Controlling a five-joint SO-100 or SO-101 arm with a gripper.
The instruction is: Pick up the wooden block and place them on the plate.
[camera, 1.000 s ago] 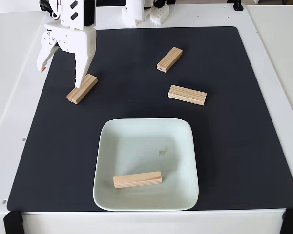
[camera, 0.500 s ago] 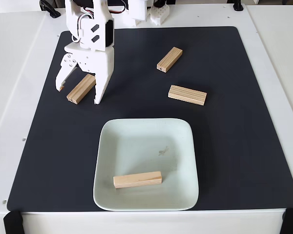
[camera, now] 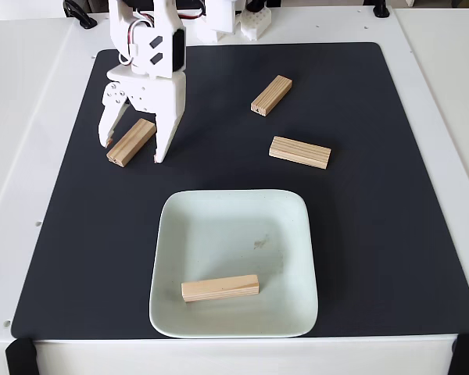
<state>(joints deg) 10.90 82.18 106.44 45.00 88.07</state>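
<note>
**Over the left block, jaws spread to either side**

Near the mat's upper left, the gripper point(camera: 131, 152) hangs over one block point(camera: 131, 142) with its fingers parted, one tip left of the block's near half and the other to the right of the block. The wood lies between them and neither tip can be seen pressing it. That block's long axis runs diagonally, from lower left to upper right in the fixed view, and it lies flat on the black mat point(camera: 391, 195).

A second block point(camera: 271, 95) sits toward the top centre, also slanted lower left to upper right, a little steeper. A third block point(camera: 299, 152) lies below and right of it, nearly level with its right end dipping slightly. The two are near each other but apart.

A fourth block point(camera: 220, 287) rests inside the plate point(camera: 294, 234), in its near part, almost horizontal with the right end a touch higher. The plate sits at the mat's near centre, its front rim close to the mat's near edge. Most of the plate's floor above that block is bare.

Open mat stretches between the gripper and the plate's upper left corner, and the mat's right side is wide and bare. The mat's left edge runs close to the gripped-around block.
</note>
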